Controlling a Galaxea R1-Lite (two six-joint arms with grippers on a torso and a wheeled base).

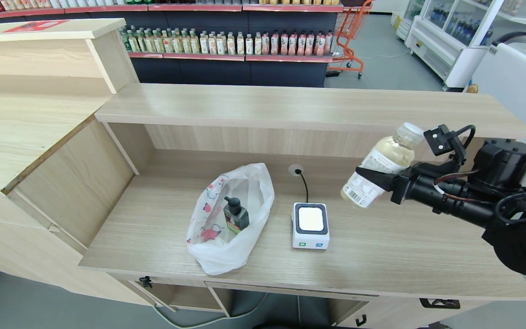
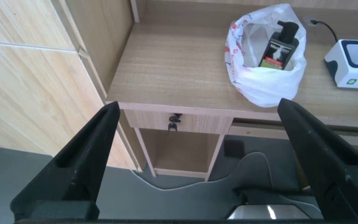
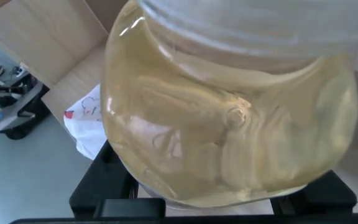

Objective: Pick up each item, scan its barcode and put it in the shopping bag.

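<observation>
Right hand (image 1: 371,177) clamped on tilted bottle (image 1: 386,157) above worktop (image 1: 381,246), right of scanner (image 1: 311,225); left hand (image 2: 197,124) spread wide, empty.

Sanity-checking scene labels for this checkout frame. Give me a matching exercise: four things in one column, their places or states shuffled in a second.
Things
1. drink bottle
2. pump bottle
3. barcode scanner
4. left gripper

Places or states
A. inside the shopping bag
B. jaws open, empty, out in front of the counter
C. held tilted above the counter by the right gripper
D. flat on the counter, beside the shopping bag

Pairs: 1-C, 2-A, 3-D, 4-B
</observation>
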